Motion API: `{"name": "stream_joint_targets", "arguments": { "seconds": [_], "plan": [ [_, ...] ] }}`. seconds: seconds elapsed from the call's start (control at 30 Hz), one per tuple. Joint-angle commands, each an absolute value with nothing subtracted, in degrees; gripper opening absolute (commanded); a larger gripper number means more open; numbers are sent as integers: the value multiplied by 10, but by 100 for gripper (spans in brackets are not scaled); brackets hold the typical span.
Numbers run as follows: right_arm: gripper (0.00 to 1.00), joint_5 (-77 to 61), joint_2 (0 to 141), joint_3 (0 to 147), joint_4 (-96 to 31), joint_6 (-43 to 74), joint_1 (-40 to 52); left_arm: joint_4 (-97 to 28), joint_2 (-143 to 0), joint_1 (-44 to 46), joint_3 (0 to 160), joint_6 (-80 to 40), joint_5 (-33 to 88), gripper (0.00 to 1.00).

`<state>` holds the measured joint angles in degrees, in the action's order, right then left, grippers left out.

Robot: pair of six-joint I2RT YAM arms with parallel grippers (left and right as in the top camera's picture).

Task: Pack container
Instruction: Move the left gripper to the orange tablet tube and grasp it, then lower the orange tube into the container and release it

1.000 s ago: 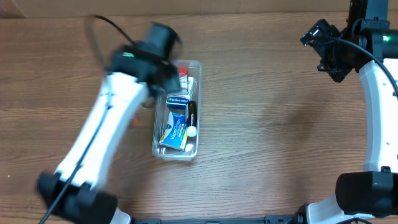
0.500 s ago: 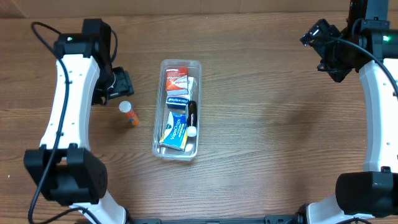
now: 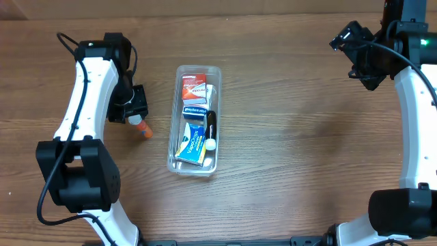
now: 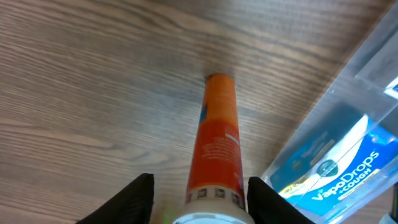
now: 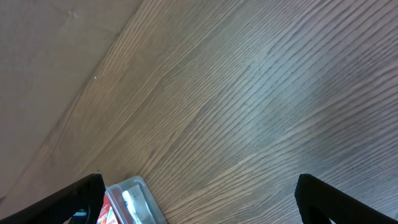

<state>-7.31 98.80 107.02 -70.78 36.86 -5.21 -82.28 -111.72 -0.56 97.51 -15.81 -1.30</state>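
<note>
The container (image 3: pixel 172 147) is a clear plastic bin at the table's middle, holding a red and white box (image 3: pixel 194 86), blue boxes (image 3: pixel 192 141) and a black stick with a white tip (image 3: pixel 212 128). An orange tube (image 3: pixel 145 131) with a white cap stands upright on the table just left of it. My left gripper (image 3: pixel 135 113) is open, low over the tube's cap end. In the left wrist view the tube (image 4: pixel 214 137) is between the fingers (image 4: pixel 138 199), with a gap on the left side; the bin's wall (image 4: pixel 348 106) is at the right. My right gripper (image 3: pixel 356 53) is open and empty, far right.
The right wrist view shows bare wooden table and the container's far corner (image 5: pixel 138 190) at the bottom left. The table's back edge runs along the top of the overhead view.
My left arm has swung from over the container to the left, then come down over the orange tube's cap, which still shows beside the gripper. The right arm has not moved.
</note>
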Motion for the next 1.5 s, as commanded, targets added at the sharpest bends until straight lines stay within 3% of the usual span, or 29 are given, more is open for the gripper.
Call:
{"name": "stream_joint_targets", "arguments": {
  "seconds": [0.0, 0.13, 0.33, 0.47, 0.67, 0.77, 0.93, 1.17, 1.47],
  "plan": [
    [100, -76, 981, 1072, -707, 369, -53, -813, -1125, -2, 971, -137, 0, 44],
    [100, -76, 982, 1072, -707, 369, -53, -810, -1125, -2, 972, -137, 0, 26],
    [100, -76, 982, 1072, -707, 369, -53, -873, -1120, -2, 1057, -137, 0, 16],
    [100, -76, 981, 1072, -707, 369, -53, -967, -1094, 20, 1217, -137, 1, 16],
    [100, -76, 981, 1072, -707, 369, -53, -951, -1045, 126, 1281, -175, 19, 20],
    [100, -76, 981, 1072, -707, 369, -53, -941, -1049, 185, 1259, -185, 4, 21],
    [100, -76, 981, 1072, -707, 369, -53, -821, -1052, 252, 1171, -192, -49, 21],
    [100, -76, 982, 1072, -707, 369, -53, -713, -1056, 255, 1090, -197, -73, 24],
    [100, -76, 981, 1072, -707, 369, -53, -606, -1057, 255, 976, -210, -14, 26]
  ]
}}
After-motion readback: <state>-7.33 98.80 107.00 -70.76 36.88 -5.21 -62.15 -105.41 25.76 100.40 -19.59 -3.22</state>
